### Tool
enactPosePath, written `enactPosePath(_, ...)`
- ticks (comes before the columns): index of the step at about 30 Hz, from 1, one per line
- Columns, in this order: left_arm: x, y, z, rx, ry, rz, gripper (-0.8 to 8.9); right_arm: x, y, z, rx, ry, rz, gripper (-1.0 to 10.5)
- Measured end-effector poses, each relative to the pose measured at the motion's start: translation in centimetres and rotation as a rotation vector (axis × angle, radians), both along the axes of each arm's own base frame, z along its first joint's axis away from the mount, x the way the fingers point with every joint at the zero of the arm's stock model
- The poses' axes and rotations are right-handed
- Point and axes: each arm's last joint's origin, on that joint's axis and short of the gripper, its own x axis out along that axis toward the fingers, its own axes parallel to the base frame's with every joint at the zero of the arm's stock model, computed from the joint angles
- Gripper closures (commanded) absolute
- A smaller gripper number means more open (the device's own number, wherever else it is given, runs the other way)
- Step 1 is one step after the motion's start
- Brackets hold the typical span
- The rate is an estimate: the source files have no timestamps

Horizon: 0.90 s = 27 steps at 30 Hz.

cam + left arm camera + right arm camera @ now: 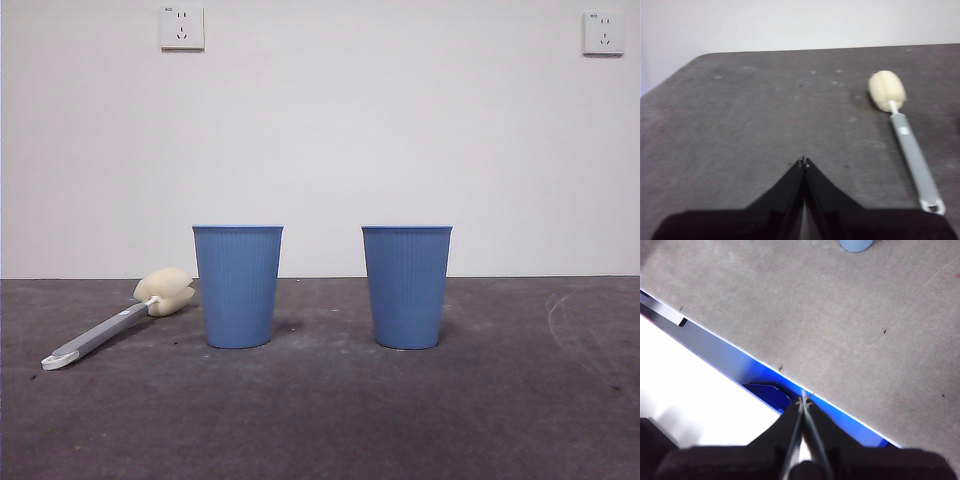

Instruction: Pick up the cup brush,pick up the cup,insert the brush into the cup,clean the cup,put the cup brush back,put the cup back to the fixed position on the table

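Observation:
The cup brush [118,320] lies flat on the dark grey table [330,420] at the left, its cream sponge head toward the wall and its grey handle toward the front. Two identical blue ribbed cups stand upright: one [238,285] just right of the brush, the other [407,285] further right. In the left wrist view the brush [905,140] lies ahead and to the side of my left gripper [804,161], which is shut and empty. My right gripper [804,399] is shut and empty over the table's edge, with only the base of a cup [856,245] visible far off.
A white wall with two power sockets [182,28] [603,33] backs the table. The right wrist view shows the table's edge with a blue strip [760,372] and white floor beyond it. Neither arm appears in the front view.

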Motion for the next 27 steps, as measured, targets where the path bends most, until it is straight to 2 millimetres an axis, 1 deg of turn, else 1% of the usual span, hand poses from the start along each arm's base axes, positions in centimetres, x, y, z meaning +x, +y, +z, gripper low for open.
enactPosePath(4,0.01,-0.16,0.02,-0.019,-0.003,-0.054,8.16,0.00,0.00,0.00,0.000,0.000,0.000,9.5)
enactPosePath(24,0.38,-0.14,-0.61,-0.027,0.078,-0.053,8.16,0.00,0.00,0.00,0.000,0.000,0.000,9.5)
enactPosePath(27,0.44,-0.14,-0.72,-0.028,0.091,-0.052,8.16,0.00,-0.15,0.13,-0.016,-0.041,-0.005,9.5)
